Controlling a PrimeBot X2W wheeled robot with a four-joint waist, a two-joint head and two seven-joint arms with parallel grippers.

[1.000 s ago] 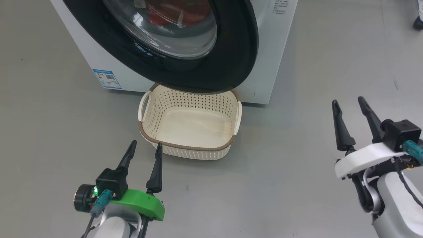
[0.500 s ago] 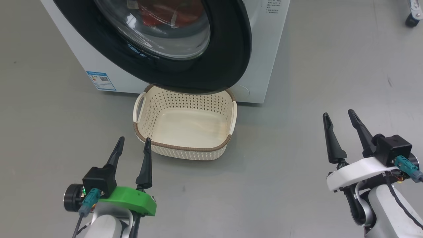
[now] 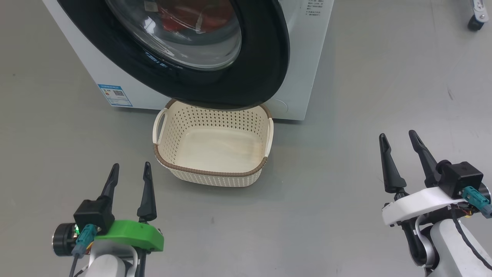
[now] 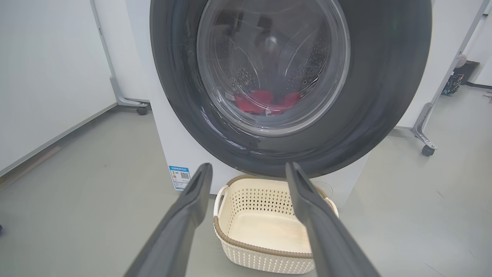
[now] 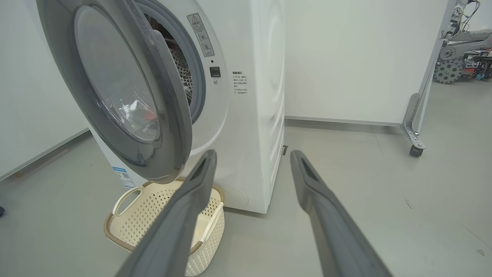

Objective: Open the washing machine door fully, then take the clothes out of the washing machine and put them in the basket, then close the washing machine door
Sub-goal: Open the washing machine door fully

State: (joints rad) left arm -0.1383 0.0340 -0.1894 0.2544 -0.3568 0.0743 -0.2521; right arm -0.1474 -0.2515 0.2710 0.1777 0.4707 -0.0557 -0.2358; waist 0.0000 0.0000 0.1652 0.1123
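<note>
The white washing machine [image 3: 307,46] stands at the top of the head view. Its washing machine door [image 3: 265,57] has a black rim and hangs partly open over the basket's far edge. The right wrist view shows the door [image 5: 169,115] ajar, with the drum [image 5: 180,73] in the gap. Red clothes [image 3: 184,17] show through the glass, and low in the drum [image 4: 265,103]. The cream basket [image 3: 209,172] sits empty on the floor. My left gripper [image 3: 130,165] is open, left of and nearer than the basket. My right gripper [image 3: 396,134] is open, far to its right.
A blue label [image 3: 114,95] marks the machine's lower front. A metal frame leg on a caster [image 5: 415,130] stands to the right, and another caster [image 4: 141,110] sits behind the machine on the left. White walls back the scene, and grey floor [image 3: 326,200] lies around the basket.
The head camera shifted slightly. My left gripper moved to the left, away from the basket's near corner. My right gripper came back a little. Both stayed open.
</note>
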